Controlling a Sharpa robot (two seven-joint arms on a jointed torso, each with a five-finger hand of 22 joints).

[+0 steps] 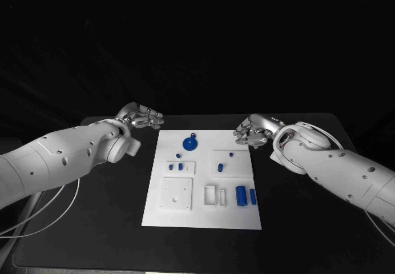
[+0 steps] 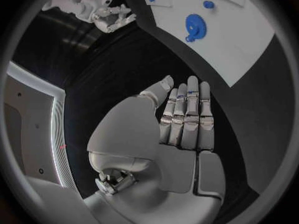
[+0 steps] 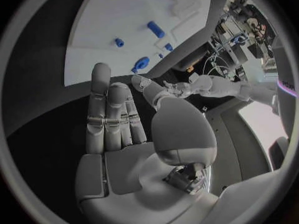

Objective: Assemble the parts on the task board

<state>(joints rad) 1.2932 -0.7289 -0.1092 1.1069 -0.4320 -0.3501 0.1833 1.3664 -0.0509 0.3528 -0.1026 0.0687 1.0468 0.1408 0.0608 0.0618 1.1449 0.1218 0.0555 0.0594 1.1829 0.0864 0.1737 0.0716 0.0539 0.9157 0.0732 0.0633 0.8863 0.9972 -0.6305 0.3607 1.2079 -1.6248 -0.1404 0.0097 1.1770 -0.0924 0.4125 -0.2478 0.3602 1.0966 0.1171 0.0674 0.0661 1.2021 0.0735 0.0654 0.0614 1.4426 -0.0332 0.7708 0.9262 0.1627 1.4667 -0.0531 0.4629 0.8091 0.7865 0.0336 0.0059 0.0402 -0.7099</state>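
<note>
A flat white rectangular task board (image 1: 203,217) lies in the middle of the black desk (image 1: 99,228), flanked at its far corners by the robot's two silver many-fingered hands. The left hand (image 1: 141,117) sits just off the board's far left corner, and its wrist view shows the fingers (image 2: 187,115) stretched straight and side by side over bare desk, holding nothing. The right hand (image 1: 256,131) sits beside the board's far right corner; its own wrist view likewise shows the fingers (image 3: 112,115) extended together, thumb apart, with nothing in its grasp. Small blue plastic parts rest on the board: a round toothed blue gear (image 1: 190,143) near the far edge, a small blue peg (image 1: 178,155) just nearer than it, a pair of short blue pins (image 1: 175,167) on a raised white oblong plate, two blue pins (image 1: 220,167) on the plate to their right, and a thick blue cylinder (image 1: 241,196) lying beside a slimmer blue bar (image 1: 253,197) toward the near right corner. Neither hand touches the board or any part.
</note>
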